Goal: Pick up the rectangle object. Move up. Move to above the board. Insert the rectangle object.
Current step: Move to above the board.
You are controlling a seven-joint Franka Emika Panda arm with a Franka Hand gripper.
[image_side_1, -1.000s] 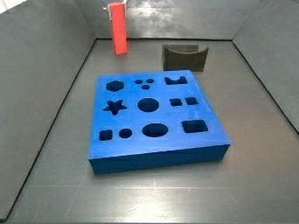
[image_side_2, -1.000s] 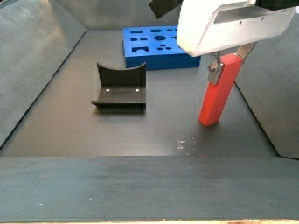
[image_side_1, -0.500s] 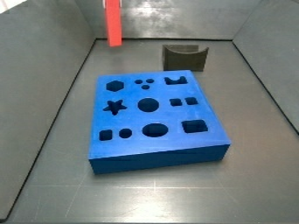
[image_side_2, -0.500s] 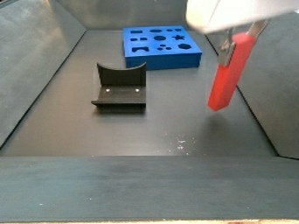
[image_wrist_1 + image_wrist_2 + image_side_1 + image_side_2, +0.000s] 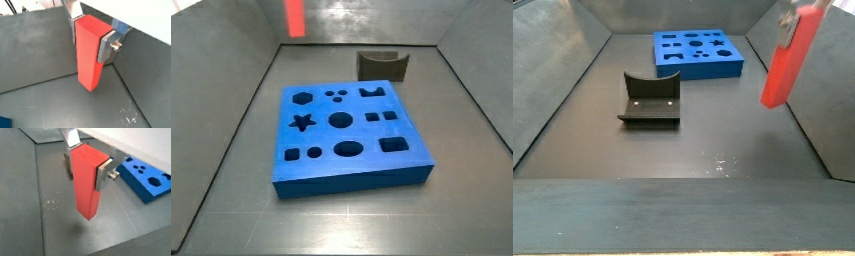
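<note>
My gripper [image 5: 90, 36] is shut on the rectangle object [image 5: 89, 52], a tall plain red block, with a silver finger on each side near its upper end. The block hangs upright, clear of the dark floor, in both wrist views [image 5: 87, 183]. In a side view it hangs high by the right wall [image 5: 787, 60]; in a side view only its lower end shows at the top edge [image 5: 294, 18]. The gripper itself is almost out of frame in both side views. The board [image 5: 398, 165], a thick blue slab with dark shaped holes, lies on the floor well apart from the block [image 5: 734, 68].
The dark fixture [image 5: 649, 101] stands on the floor between the board and the near edge, also in a side view [image 5: 382, 66]. Grey walls enclose the floor. A corner of the board shows in a wrist view [image 5: 148, 178].
The gripper has risen with the red block: a second ago the block's lower end was at the floor, now it hangs well above it.
</note>
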